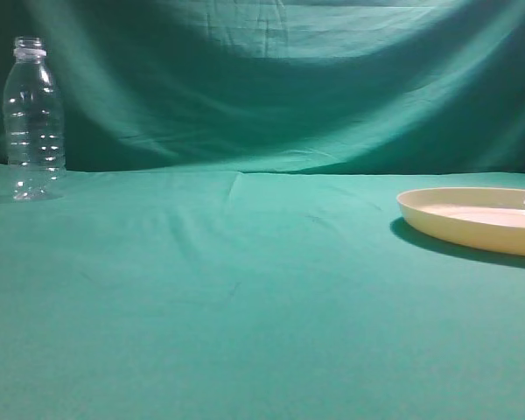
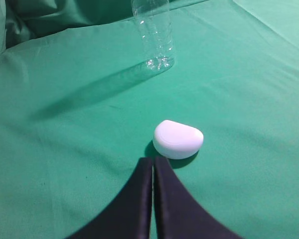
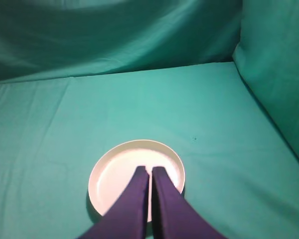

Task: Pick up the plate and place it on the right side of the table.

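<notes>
The cream-yellow plate (image 1: pixel 472 223) lies flat on the teal-green table (image 1: pixel 245 297) at the right edge of the exterior view, partly cut off by the frame. In the right wrist view the plate (image 3: pixel 114 174) lies directly below my right gripper (image 3: pixel 150 169). That gripper is shut and empty, its fingertips over the plate's middle. My left gripper (image 2: pixel 153 159) is shut and empty, above the cloth. Neither gripper shows in the exterior view.
A clear plastic bottle (image 1: pixel 33 118) stands upright at the far left, also in the left wrist view (image 2: pixel 154 35). A small white rounded object (image 2: pixel 178 139) lies on the cloth just beyond the left fingertips. A green curtain (image 1: pixel 289 79) closes the back and right side.
</notes>
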Robot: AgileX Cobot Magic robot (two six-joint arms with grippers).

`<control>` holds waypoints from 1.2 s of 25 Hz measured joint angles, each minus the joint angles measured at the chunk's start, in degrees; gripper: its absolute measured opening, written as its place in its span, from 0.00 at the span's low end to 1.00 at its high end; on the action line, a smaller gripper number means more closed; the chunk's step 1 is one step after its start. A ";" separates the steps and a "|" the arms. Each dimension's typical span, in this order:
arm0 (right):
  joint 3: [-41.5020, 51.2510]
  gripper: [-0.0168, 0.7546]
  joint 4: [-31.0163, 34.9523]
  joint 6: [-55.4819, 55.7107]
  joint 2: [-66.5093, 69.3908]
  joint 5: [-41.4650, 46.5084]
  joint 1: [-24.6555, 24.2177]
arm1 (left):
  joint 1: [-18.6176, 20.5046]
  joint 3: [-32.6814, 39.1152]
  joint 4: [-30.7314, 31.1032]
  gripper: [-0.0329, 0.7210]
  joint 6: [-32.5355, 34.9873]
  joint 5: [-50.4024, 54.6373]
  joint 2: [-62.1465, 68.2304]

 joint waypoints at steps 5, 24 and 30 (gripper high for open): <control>1.02 0.02 -0.21 -2.59 -1.58 -3.21 0.00 | 0.00 0.00 0.00 0.04 0.00 0.00 0.00; 43.84 0.02 -0.21 -7.60 -15.54 -37.20 0.00 | 0.00 0.00 0.00 0.04 0.00 0.00 0.00; 44.72 0.02 -0.21 -7.60 -15.54 -36.70 0.00 | 0.00 0.00 0.00 0.04 0.00 0.00 0.00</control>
